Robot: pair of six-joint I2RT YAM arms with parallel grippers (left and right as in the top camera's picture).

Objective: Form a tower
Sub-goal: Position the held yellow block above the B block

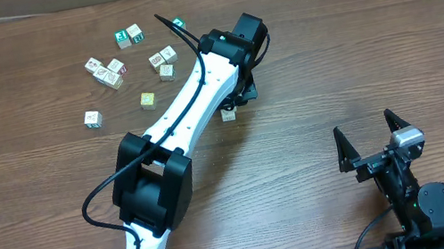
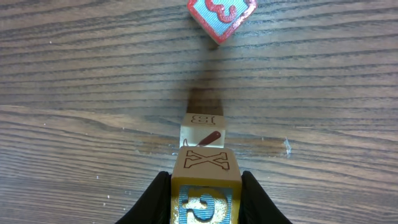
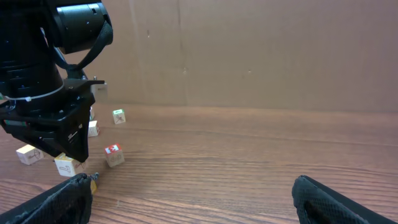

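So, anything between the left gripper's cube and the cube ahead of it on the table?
Nothing visible. The left gripper holds the X cube above the table cube; the red-edged cube lies well beyond.

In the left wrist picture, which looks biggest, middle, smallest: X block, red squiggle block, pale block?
1. X block, nearest the camera.
2. Red squiggle block, cut off by the edge.
3. Pale block.
Closeness makes the X block look big; true sizes unsure.

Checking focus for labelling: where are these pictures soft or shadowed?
Overhead: even light, sharp. Left wrist: held cube soft up close, a shadow beyond the lower cube. Right wrist: own fingers blurred at the bottom corners.
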